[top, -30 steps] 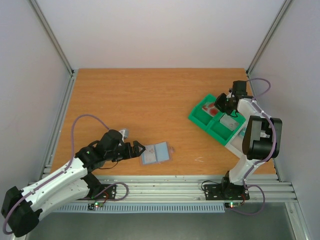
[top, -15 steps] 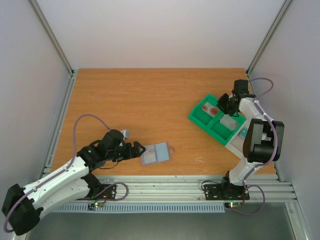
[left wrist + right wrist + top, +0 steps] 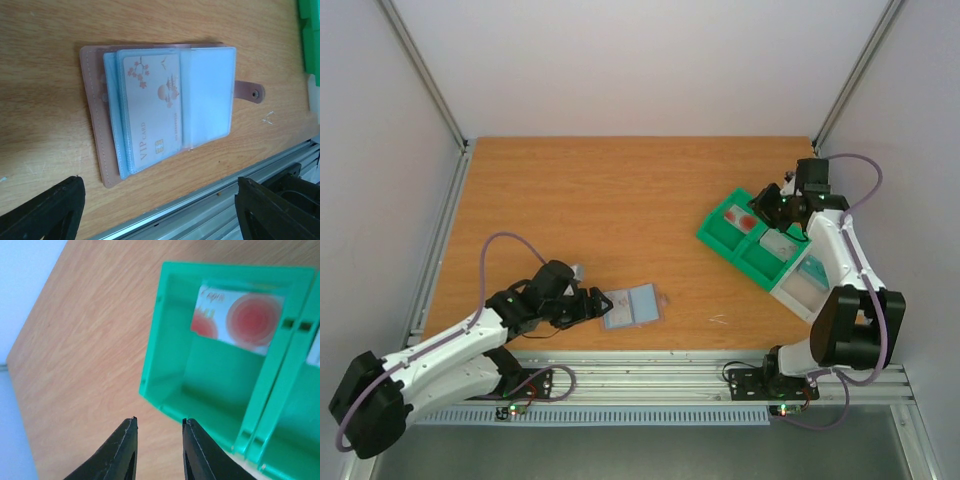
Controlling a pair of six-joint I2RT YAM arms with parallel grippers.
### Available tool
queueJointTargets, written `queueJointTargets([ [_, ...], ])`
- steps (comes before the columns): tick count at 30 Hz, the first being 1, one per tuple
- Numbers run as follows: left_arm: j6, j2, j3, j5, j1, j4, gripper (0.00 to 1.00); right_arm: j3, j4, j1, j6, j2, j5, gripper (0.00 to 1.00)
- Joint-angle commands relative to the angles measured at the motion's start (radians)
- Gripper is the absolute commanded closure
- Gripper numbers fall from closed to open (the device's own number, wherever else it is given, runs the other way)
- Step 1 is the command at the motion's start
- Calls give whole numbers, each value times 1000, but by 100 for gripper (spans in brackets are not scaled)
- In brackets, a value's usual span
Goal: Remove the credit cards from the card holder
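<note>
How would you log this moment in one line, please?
left gripper: open, facing card holder | card holder: open, VIP card sleeved | right gripper: open, empty | green tray: red-marked card inside

The top external camera sits high above and behind the arm bases. It looks down and forward over the whole tabletop (image 3: 620, 190) from well away. The left wrist camera hangs close over the tabletop's near edge and looks down between the left fingers (image 3: 47, 210), which fill its lower corners. With the overhead view it shares the card holder (image 3: 205, 100). The right wrist camera looks steeply down past the right fingers (image 3: 122, 450), low in its frame, from near the green tray (image 3: 160, 340). With the overhead view it shares the tray's end compartment and the white card (image 3: 240, 315) lying there.
</note>
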Motion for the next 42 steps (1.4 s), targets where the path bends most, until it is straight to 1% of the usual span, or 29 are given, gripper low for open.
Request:
queueJointTargets([
  [1,-27,44,-34,30,-2,109,20,-49,-51,54,-19,-80,-91,74],
  [4,-38,75,-59,55,-3,197,29,-86,-53,85,-23,-130,-130,73],
  [7,-70,93,-91,54,-2,277,32,-117,-60,123,-23,-174,-154,73],
  [9,-88,106,-100,53,0,307,32,-139,-58,187,-18,-201,-163,73],
  [13,-120,135,-112,71,11,384,39,-191,-55,319,-32,-249,-132,72],
  [15,-137,157,-114,79,20,406,40,-227,-46,372,-27,-262,-131,72],
  [18,-144,196,-114,97,35,435,41,-289,5,441,-3,-275,-140,72],
  [21,-160,227,-140,113,62,517,43,-347,74,510,33,-270,-146,73],
  [25,-216,254,-204,158,107,686,46,-392,161,607,75,-236,-140,73],
  [27,-229,259,-223,163,121,716,46,-404,207,657,92,-211,-131,74],
  [31,-232,254,-233,177,140,726,46,-400,270,748,110,-141,-118,75],
  [34,-235,228,-237,168,147,694,46,-396,320,805,130,-90,-105,75],
  [38,-256,184,-245,146,154,642,47,-386,395,867,150,-7,-116,76],
  [42,-275,135,-262,139,159,623,47,-363,424,909,155,74,-110,76],
])
